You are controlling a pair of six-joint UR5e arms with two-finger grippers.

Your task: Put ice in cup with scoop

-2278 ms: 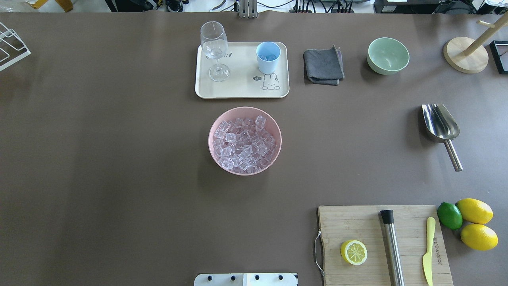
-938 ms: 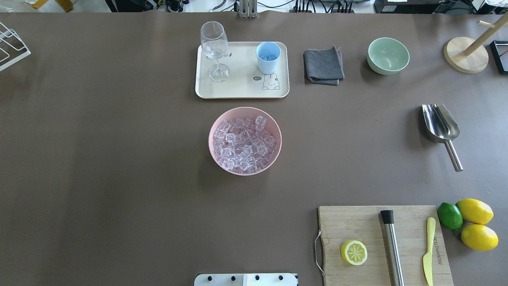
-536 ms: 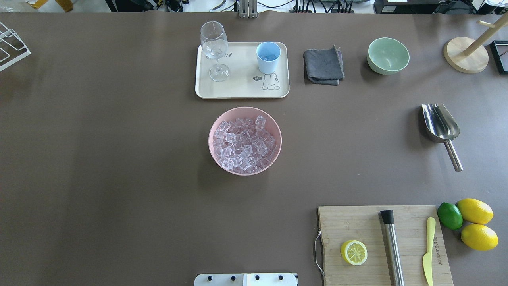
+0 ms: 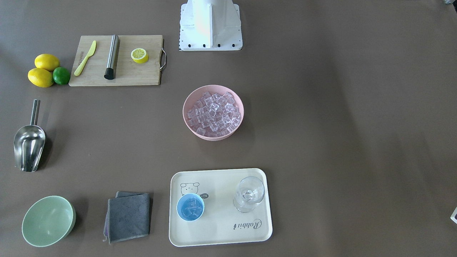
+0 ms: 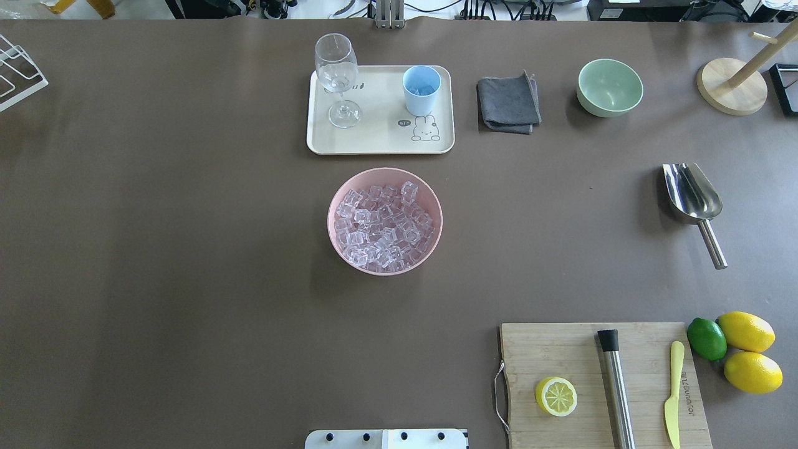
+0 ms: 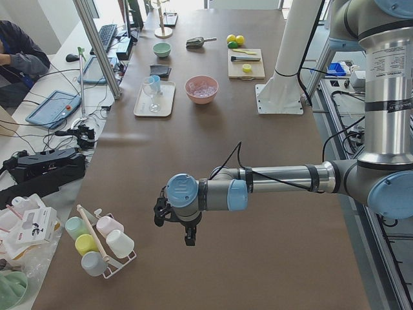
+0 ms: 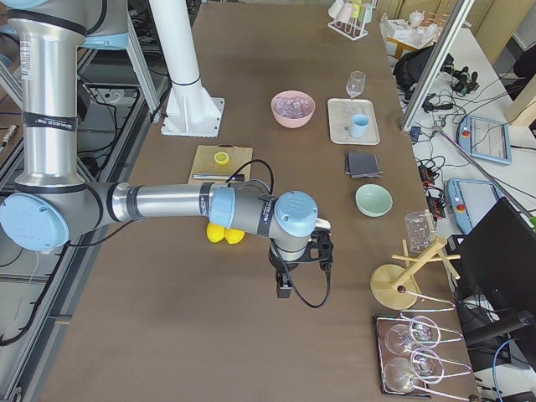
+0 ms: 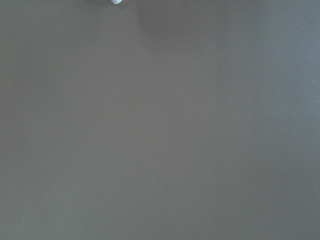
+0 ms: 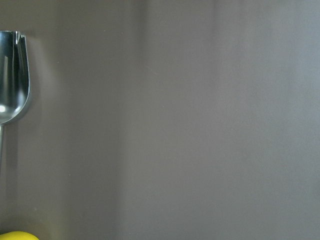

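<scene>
The scoop point(image 5: 692, 198) lies flat on the table on the robot's right side, handle toward the robot, with no gripper touching it. The ice point(image 5: 381, 226) fills the pink bowl point(image 5: 330, 218) at table centre; the cup point(image 5: 421, 89), holding a few cubes, stands on the tray point(image 5: 374, 137) beyond it. The left gripper point(image 6: 175, 223) and right gripper point(image 7: 303, 261) hang above opposite table ends; their jaw opening cannot be determined.

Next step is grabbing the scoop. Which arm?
Right. The scoop lies on the right half of the table and shows in the right wrist view; the left arm hangs at the far left end, its wrist view showing only bare table.
</scene>
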